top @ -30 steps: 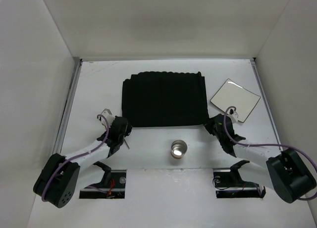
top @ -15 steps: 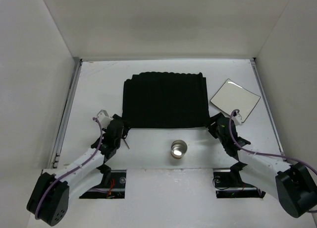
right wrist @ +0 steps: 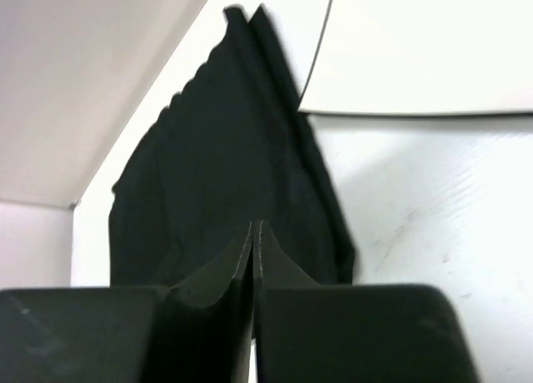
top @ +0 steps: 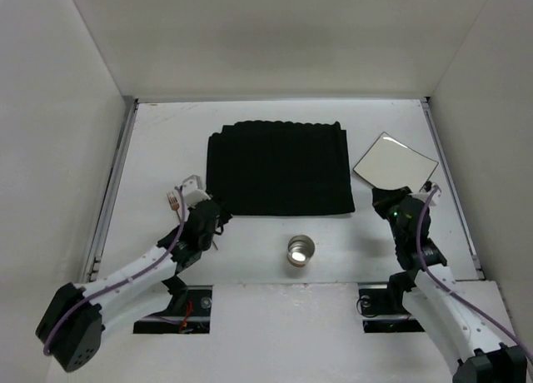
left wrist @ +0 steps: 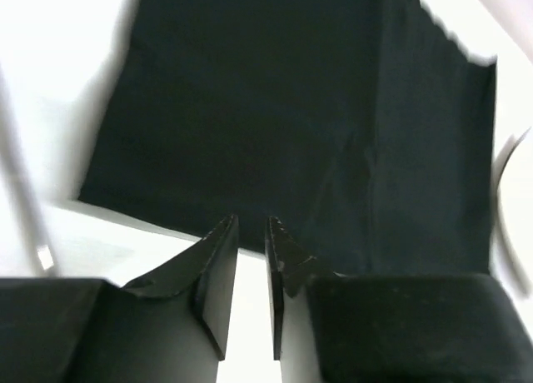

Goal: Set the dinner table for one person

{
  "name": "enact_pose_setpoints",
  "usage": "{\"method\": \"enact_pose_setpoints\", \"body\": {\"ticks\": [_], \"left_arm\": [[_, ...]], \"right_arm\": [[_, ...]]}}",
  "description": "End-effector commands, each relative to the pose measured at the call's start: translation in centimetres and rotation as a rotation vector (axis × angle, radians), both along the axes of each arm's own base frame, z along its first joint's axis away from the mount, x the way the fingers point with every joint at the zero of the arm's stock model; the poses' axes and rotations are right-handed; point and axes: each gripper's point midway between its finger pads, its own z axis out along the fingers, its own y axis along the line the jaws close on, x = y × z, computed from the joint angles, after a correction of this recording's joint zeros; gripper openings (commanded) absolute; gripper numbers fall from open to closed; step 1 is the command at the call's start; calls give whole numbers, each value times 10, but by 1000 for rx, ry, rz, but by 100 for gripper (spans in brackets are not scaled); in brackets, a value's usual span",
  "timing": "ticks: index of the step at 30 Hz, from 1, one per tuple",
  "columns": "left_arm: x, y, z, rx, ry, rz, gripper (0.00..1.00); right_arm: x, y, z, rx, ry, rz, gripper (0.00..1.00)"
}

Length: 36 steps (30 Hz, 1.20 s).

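The dinner table (top: pixel 162 141) is a matte white top. A black ribbed placemat (top: pixel 279 168) lies flat at its middle, also seen in the left wrist view (left wrist: pixel 275 108) and the right wrist view (right wrist: pixel 225 166). A white square plate (top: pixel 396 162) sits turned at an angle just right of the mat, with its near corner in the right wrist view (right wrist: pixel 416 50). My left gripper (top: pixel 215 216) (left wrist: pixel 251 223) hovers at the mat's near left corner, jaws a thin slit apart and empty. My right gripper (top: pixel 390 204) (right wrist: pixel 256 225) is shut and empty, between the mat's near right corner and the plate.
A small metal cup (top: pixel 300 251) stands between the arms, just in front of the mat. Metal rails (top: pixel 117 183) run along both side edges, with white walls beyond them. Two dark cut-outs (top: pixel 179 308) lie at the arm bases.
Both grippers let go of the placemat's near corners, opened, then closed again empty. The right arm swung right toward the plate. The left rose a little. The mat now lies flat.
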Motion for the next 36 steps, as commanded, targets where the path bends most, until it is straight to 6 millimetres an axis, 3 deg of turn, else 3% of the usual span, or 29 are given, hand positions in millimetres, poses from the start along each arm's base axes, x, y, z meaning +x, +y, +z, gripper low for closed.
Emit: {"method": "enact_pose_setpoints", "body": {"ticks": [1, 6, 12, 15, 19, 21, 31, 36], "left_arm": [[17, -42, 43, 27, -142, -134, 16], [24, -83, 52, 68, -204, -242, 15], [19, -103, 41, 64, -210, -325, 16], [16, -99, 39, 56, -215, -335, 16], [15, -90, 43, 46, -234, -318, 18], [15, -89, 42, 41, -232, -315, 19], [14, -96, 33, 0, -201, -332, 22], [15, -95, 29, -6, -188, -328, 23]], "right_arm": [[8, -12, 28, -11, -60, 0, 2], [20, -64, 20, 19, -24, -187, 0], [33, -117, -39, 122, 123, -359, 0], [27, -140, -64, 180, 142, -442, 17], [20, -154, -79, 208, 154, -509, 50], [17, -160, -81, 207, 153, -541, 55], [8, -167, -85, 211, 174, -612, 53], [20, -170, -88, 225, 182, -608, 53]]}}
